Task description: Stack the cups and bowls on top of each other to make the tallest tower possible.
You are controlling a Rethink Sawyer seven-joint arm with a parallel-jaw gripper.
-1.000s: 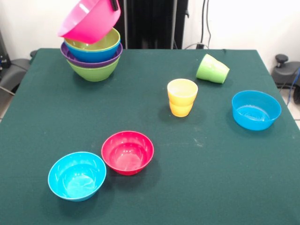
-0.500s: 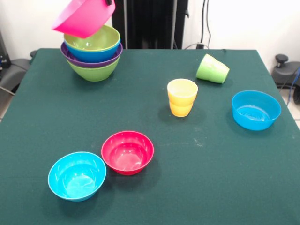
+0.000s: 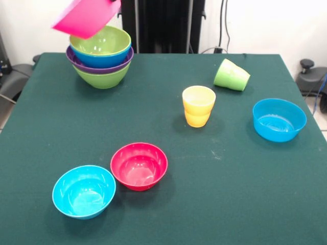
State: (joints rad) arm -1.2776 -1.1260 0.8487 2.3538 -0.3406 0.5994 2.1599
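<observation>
Pink bowl (image 3: 84, 18) hangs tilted above the tower (image 3: 100, 56) at the counter's (image 3: 163, 214) far-left corner, clear of its green top rim. Fingers' state: closed on the bowl, cropped at top edge.

The top edge cut off the tilted pink bowl (image 3: 84, 19), and the tool holding it stayed mostly out of sight.

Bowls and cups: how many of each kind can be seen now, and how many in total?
Bowls: 8 (pink, green, blue, purple, green base, red, cyan, blue)
Cups: 2 (yellow, green)
Total: 10
</observation>
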